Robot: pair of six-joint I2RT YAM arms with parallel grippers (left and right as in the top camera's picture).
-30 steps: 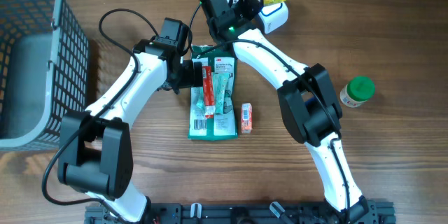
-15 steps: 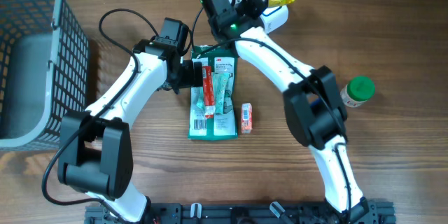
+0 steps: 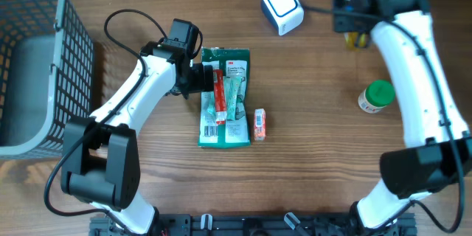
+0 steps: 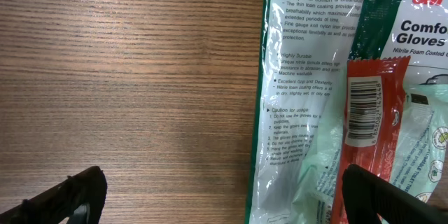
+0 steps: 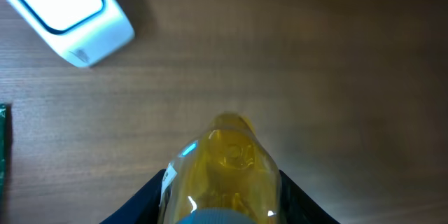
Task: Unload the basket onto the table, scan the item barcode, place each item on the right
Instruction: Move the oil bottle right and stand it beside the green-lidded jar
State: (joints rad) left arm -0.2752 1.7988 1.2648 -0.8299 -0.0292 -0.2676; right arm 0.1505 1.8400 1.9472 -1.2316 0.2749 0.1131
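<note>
My right gripper is shut on a yellow bottle, held over bare wood at the back right. In the overhead view only a sliver of the bottle shows under the wrist. The white barcode scanner stands well to its left, and its corner fills the upper left of the right wrist view. My left gripper stands open and low over the left edge of a green glove pack, with a red sachet and its barcode under the right finger.
A grey wire basket fills the far left. The glove pack lies at table centre with a small orange box beside it. A green-capped jar stands on the right, below the right arm.
My right arm has swung from the scanner at the back centre to the far right, carrying the yellow bottle. The left arm has not moved.
</note>
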